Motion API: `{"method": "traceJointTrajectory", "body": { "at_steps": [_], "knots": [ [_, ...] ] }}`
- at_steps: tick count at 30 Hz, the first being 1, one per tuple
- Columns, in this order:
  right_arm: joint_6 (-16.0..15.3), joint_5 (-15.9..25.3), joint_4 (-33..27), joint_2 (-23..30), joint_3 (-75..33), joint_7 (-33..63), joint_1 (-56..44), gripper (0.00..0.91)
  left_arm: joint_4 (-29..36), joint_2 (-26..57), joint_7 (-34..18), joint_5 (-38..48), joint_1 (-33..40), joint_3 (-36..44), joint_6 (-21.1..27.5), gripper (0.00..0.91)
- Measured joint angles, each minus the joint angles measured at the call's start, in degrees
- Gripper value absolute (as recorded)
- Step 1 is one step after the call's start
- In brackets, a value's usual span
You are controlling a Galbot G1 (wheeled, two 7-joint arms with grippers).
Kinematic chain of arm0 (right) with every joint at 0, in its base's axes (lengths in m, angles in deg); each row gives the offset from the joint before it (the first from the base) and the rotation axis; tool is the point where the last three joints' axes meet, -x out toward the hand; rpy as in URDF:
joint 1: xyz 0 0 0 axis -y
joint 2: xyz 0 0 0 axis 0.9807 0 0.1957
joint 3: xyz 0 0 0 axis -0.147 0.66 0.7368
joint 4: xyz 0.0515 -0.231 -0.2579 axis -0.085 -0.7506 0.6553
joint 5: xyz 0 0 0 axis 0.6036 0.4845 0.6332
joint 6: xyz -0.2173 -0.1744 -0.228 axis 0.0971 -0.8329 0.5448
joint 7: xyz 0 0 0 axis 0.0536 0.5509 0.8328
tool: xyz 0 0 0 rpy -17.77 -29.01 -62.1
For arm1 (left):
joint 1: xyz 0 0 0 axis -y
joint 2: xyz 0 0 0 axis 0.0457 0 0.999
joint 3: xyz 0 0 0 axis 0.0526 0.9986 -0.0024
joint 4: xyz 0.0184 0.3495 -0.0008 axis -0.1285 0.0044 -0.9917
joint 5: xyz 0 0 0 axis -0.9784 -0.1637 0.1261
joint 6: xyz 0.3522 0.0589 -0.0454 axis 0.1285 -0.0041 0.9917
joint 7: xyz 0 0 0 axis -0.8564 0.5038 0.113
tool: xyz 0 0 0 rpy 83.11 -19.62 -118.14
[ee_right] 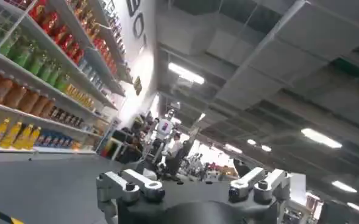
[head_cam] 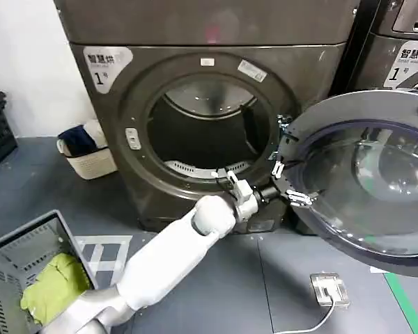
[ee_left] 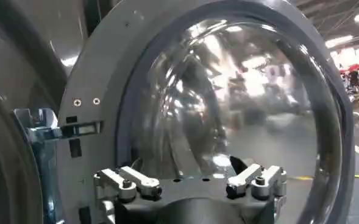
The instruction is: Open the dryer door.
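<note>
The dark grey dryer (head_cam: 209, 69) stands in front of me with its round drum opening (head_cam: 209, 132) uncovered. Its door (head_cam: 369, 174), a grey ring around a glass bowl, is swung wide to the right. My left arm reaches forward low, and my left gripper (head_cam: 290, 184) is open at the door's hinge-side rim, fingers spread with nothing held. In the left wrist view the door's glass bowl (ee_left: 240, 103) is close ahead of the left gripper (ee_left: 191, 182). My right gripper (ee_right: 191, 182) points up at a ceiling and store shelves, open and holding nothing.
A white basket of dark clothes (head_cam: 87, 149) sits left of the dryer. A grey crate (head_cam: 14, 243) holding a yellow-green cloth is at my near left. A floor socket box with cable (head_cam: 329, 289) lies near right. A second machine (head_cam: 397, 49) stands behind the open door.
</note>
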Motion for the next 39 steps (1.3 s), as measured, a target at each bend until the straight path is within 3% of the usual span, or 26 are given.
{"method": "traceJointTrajectory", "body": {
  "at_steps": [10,18,30,39],
  "knots": [
    [-0.3,-2.2,0.8,0.0,0.5,-1.3,0.1,0.907,13.5,9.5,-2.8,3.9,-5.5,-4.3,5.8,0.907],
    [-0.5,-2.6,1.1,0.0,1.7,-1.6,0.4,0.907,27.3,19.8,-7.8,7.1,-13.5,-13.6,12.0,0.907],
    [-0.7,-2.4,0.3,0.0,4.2,-1.6,1.5,0.907,41.0,29.6,-12.5,6.5,-34.0,-35.3,18.0,0.907],
    [-0.7,-2.7,-0.4,-0.2,6.6,-1.9,2.2,0.907,45.1,31.1,-22.6,18.0,-50.1,-53.4,28.3,0.907]
  ]
}}
